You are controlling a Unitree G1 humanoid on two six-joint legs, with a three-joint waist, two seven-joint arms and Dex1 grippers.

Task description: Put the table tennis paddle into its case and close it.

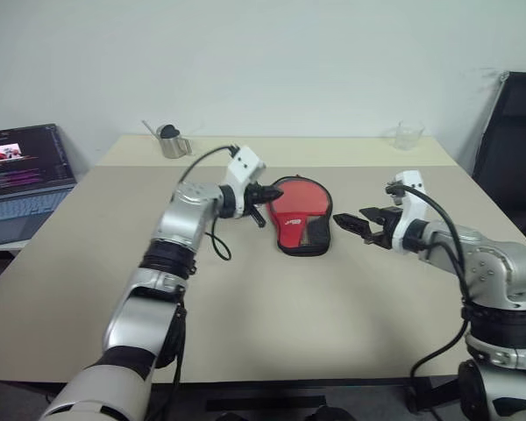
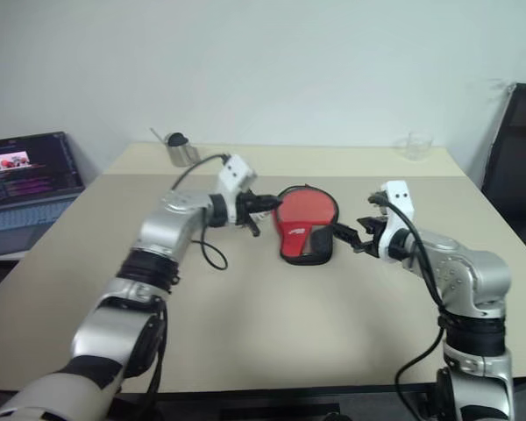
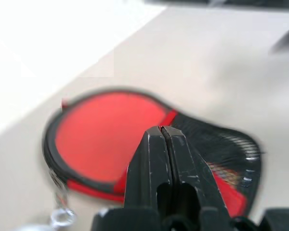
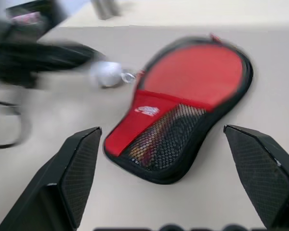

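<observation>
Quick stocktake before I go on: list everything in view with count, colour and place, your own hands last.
case: one, red front with black rim and mesh, flat at table centre
table: one, beige
metal cup: one, silver, far left of table
clear cup: one, transparent, far right of table
laptop: one, dark, screen lit, left of table
chair: one, black, right of table
left hand: shut, beside case's round end
right hand: open, right of case

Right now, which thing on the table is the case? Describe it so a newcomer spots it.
On the beige table, look mid-table between the left gripper and the right gripper. There lies the paddle-shaped fabric case: red front, black rim, white logo, black mesh panel, the sole red thing there.
</observation>
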